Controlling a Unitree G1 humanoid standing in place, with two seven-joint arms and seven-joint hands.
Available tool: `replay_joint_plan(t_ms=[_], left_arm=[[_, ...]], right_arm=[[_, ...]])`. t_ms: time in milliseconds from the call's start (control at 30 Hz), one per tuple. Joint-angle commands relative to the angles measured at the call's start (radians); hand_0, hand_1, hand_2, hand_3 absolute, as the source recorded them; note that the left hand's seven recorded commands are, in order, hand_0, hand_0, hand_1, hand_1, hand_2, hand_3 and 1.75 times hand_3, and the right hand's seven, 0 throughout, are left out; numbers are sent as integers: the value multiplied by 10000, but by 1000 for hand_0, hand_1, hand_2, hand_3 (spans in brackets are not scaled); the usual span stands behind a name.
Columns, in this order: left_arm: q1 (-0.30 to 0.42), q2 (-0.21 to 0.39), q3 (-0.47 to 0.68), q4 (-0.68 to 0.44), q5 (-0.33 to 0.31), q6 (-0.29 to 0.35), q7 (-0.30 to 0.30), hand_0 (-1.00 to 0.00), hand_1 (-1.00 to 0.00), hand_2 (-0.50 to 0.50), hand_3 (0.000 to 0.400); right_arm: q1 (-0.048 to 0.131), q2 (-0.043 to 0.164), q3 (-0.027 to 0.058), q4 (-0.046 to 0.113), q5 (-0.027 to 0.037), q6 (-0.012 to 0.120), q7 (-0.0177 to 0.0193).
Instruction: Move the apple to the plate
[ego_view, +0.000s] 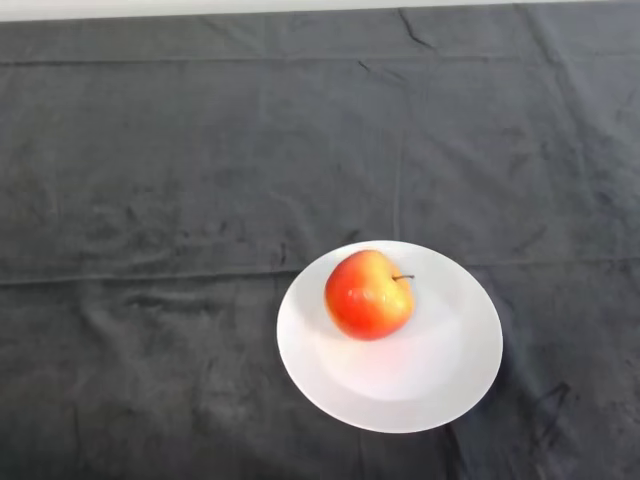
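On the tabletop, toward its near edge and right of centre, a white plate (455, 375) is sitting flat on the dark cloth (180, 180).

Item one: apple (368, 294), red and yellow, lying on its side on the plate's far-left part, stem pointing right. It is resting wholly inside the rim, touching nothing but the plate.

Item two: plate, round, shallow, bare apart from the apple.

Item three: cloth, creased, covering the whole tabletop, carrying nothing else.

Hand: not showing anywhere, so I cannot tell whether it is spread or closed.

Judgement: the apple is already sitting where the task is asking for it, so the move is looking finished. What is remaining, as I am reading it, is simply keeping the arm away. Any return over the plate should be coming in high and slow, since a round apple off-centre on a smooth plate is likely to roll toward the rim if nudged.
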Motion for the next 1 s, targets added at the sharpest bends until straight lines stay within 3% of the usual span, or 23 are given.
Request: replay_joint_plan(t_ms=[33, 1000], left_arm=[[52, 542, 219, 194, -105, 144, 97, 0, 0, 0, 0], [188, 549, 943, -214, 249, -288, 700, 0, 0, 0, 0]], right_arm=[[321, -182, -53, 113, 83, -66, 21], [320, -183, -54, 115, 83, -65, 22]])
